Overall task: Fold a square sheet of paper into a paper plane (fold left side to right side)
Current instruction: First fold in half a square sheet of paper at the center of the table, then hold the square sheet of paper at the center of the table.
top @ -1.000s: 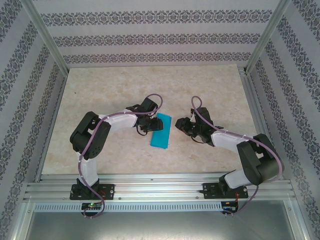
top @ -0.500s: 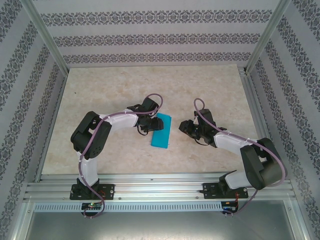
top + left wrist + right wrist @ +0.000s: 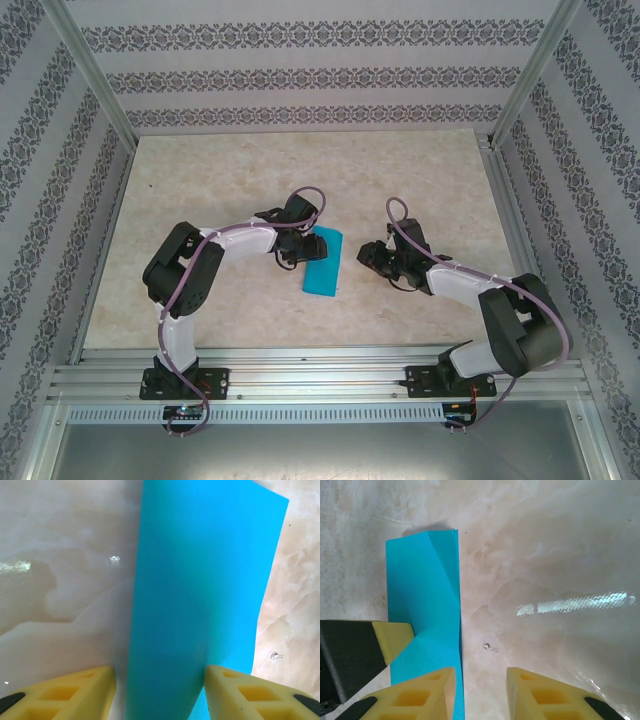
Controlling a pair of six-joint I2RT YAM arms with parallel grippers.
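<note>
The square sheet of paper [image 3: 323, 263] lies folded into a narrow turquoise strip at the table's middle. My left gripper [image 3: 303, 247] is at the strip's upper left edge. In the left wrist view its jaws [image 3: 157, 672] stand apart and straddle the paper [image 3: 200, 580], whose top layer rises between the yellow fingers [image 3: 75, 690]; the right finger touches its edge. My right gripper [image 3: 368, 258] is just right of the strip. In its wrist view the jaws [image 3: 481, 675] are open over bare table, the left finger [image 3: 415, 695] overlapping the paper's [image 3: 422, 590] right edge.
The marble-patterned table [image 3: 220, 180] is bounded by aluminium rails and patterned walls [image 3: 300, 75]. The left gripper's yellow and black finger [image 3: 380, 642] rests on the paper's left side in the right wrist view. A small chip [image 3: 489, 646] marks the table near the strip.
The right arm has shifted slightly, its gripper settling a little lower beside the paper. The left gripper and the folded sheet have stayed in place.
</note>
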